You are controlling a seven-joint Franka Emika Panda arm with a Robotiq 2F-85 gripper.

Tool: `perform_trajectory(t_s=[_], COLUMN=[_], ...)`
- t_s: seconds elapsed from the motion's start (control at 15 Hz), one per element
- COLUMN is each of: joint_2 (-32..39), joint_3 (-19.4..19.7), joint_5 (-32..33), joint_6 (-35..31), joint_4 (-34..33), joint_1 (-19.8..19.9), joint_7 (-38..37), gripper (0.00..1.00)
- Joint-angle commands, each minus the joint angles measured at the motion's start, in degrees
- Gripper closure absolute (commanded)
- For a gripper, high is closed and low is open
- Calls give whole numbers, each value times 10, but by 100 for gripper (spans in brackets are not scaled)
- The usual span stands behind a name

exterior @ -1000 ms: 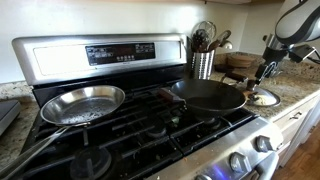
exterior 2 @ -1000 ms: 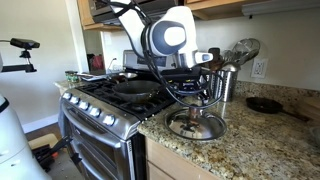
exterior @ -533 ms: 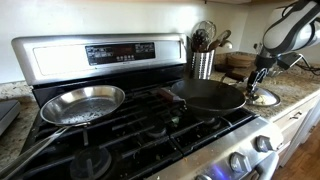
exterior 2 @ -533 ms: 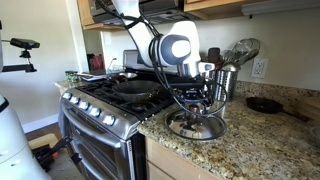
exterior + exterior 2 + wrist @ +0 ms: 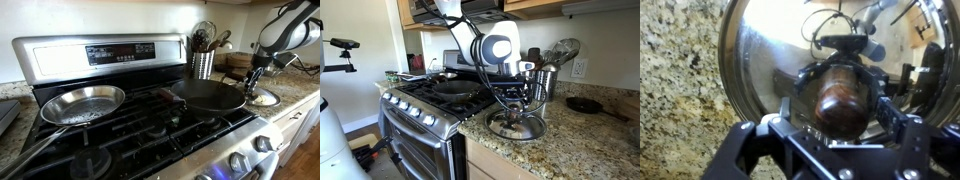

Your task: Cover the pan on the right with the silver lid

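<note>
Exterior view (image 5: 160, 90): the silver lid (image 5: 263, 98) is seen lying flat on the granite counter (image 5: 296, 92), just beside the stove's edge. The pan (image 5: 208, 95), black and uncovered, sits on the burner nearest that counter, and a steel pan (image 5: 84, 102) sits well apart from it on the far side of the stove. The gripper (image 5: 254, 86) hangs directly over the lid. The stove's control panel (image 5: 118, 53) carries a display and printing, but it is too small to be read. Exterior view (image 5: 480, 90): the lid is confirmed on the counter, with the gripper low above its centre. No brand mark is legible. Wrist view: the polished metal fills the picture and a dark, rounded knob (image 5: 840, 100) sits between the fingers (image 5: 798, 100), which stand wide on either side of it. Contact of the pads cannot be told. No engraving or label is seen on the lid. Judgement: the lid is taken to be stiff, fairly light and slick on its mirror face, so hold is best taken on the knob. The knob's rounded shape may let it slip or swing if pinched off-centre. The thin rim is expected to clatter and slide on the pan if set down tilted.
</note>
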State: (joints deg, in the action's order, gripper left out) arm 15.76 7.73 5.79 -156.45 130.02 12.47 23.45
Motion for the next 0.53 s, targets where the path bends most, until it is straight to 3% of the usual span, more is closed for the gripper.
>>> perform_trajectory(t_s=[0.0,0.33,0.47], joint_2=[2,-1,-4], joint_3=[-11,-7,-3], joint_5=[-14,-13,-11], joint_6=[17,19,29], joint_4=[-11,-13,-16], joint_1=[16,16,14], joint_7=[14,8,-1], gripper=[41,74,79])
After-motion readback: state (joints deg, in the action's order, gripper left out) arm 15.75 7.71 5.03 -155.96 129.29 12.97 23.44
